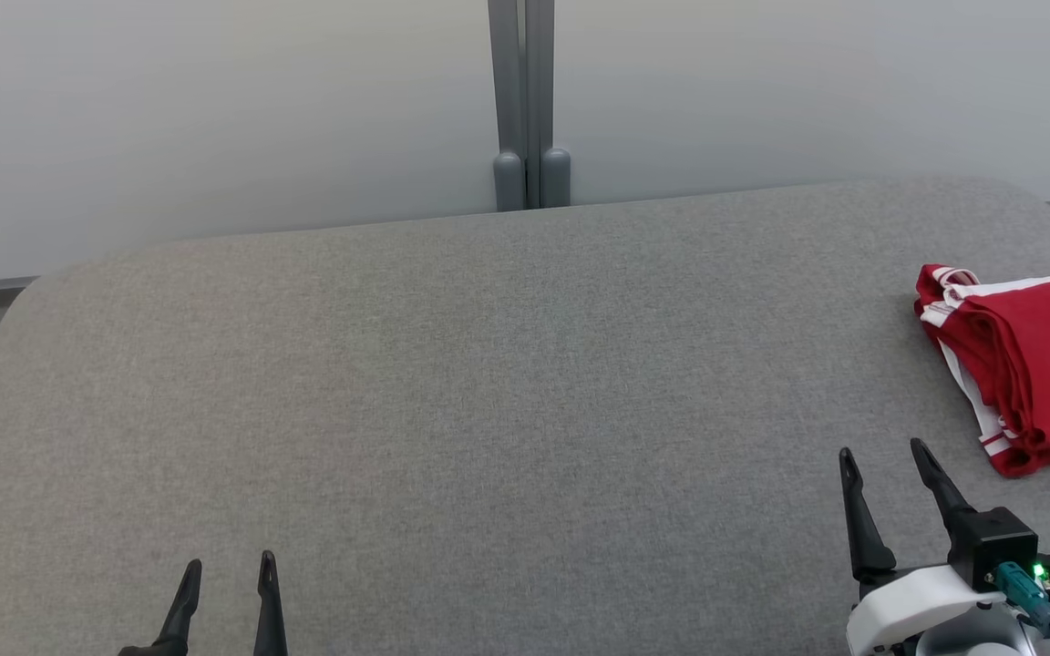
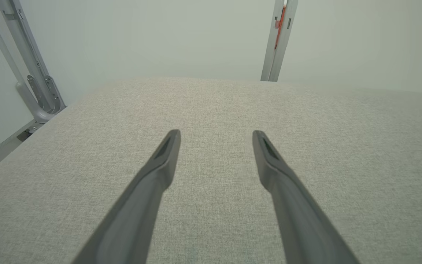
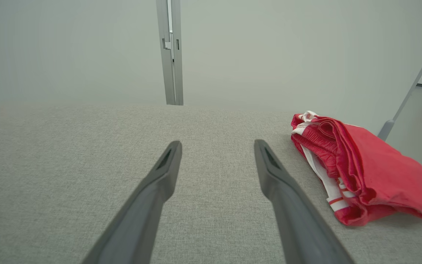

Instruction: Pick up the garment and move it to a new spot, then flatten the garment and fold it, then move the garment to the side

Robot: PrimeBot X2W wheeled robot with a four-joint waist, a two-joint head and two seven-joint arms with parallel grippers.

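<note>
Reaching out over the grey fabric-covered table [image 1: 488, 364], both of my arms are empty. My left gripper [image 1: 230, 563] sits at the lower left of the head view. Its two dark fingers are spread wide with only bare cloth surface between them, and my left wrist view shows the same gap. My right gripper [image 1: 883, 451] sits at the lower right, its fingers likewise spread wide and holding nothing, tips pointing toward the table's far edge.

The garment [image 1: 1026, 364] is red with white trim and has dark lettering near its far right corner. It lies folded in a compact bundle on the right end of the table, cut off by the head view's right edge. It is near my right gripper, to the right of the fingertips and a little beyond them, not touching them. In my right wrist view the folded layers stack along its left side, with white striped bands at the edge. Behind the table is a pale wall with a grey upright post [image 1: 525, 91].
</note>
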